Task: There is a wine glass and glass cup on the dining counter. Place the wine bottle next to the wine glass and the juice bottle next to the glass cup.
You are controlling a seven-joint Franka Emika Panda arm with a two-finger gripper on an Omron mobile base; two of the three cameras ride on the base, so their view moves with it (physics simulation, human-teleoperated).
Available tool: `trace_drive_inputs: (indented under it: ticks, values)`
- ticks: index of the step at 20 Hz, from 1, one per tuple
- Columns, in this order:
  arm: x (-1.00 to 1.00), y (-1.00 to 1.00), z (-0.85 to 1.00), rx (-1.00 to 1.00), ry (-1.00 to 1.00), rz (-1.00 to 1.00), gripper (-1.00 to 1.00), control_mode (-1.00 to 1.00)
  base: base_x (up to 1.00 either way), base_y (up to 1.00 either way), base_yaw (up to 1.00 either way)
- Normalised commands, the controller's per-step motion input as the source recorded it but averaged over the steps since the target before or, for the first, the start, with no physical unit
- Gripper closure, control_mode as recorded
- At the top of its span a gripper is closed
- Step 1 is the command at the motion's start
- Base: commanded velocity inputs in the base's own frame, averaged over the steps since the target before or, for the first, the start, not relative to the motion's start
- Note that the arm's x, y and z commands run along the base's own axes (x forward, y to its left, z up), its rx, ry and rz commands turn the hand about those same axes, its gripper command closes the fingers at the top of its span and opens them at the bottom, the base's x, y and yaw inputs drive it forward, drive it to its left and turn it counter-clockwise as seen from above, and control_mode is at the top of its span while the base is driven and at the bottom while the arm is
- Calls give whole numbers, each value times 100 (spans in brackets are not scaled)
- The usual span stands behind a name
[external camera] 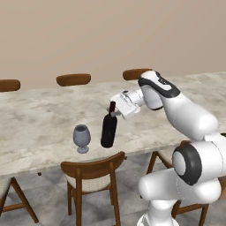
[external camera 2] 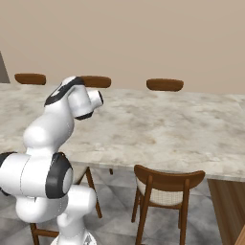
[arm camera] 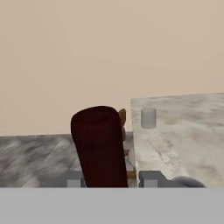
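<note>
Claw clamped on the dark-red neck of the wine bottle, fingers tight on either side.
Nearest, a wooden chair tucked below the desk edge; above it, bottle held at a tilt just right of the wine glass, apart from it. Farther along the desk in the hand view, the glass cup, well away from the bottle.
</note>
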Motion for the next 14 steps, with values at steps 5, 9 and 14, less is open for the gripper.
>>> trace_drive_inputs:
  ticks: [5, 9, 14]
  values:
    - [5, 0, -2, -5, 10, 8, 100, -100, 0, 0, 0]
    - [2, 0, -10, -8, 2, 8, 100, -100, 0, 0, 0]
    - [1, 0, -15, -10, -1, 6, 100, -100, 0, 0, 0]
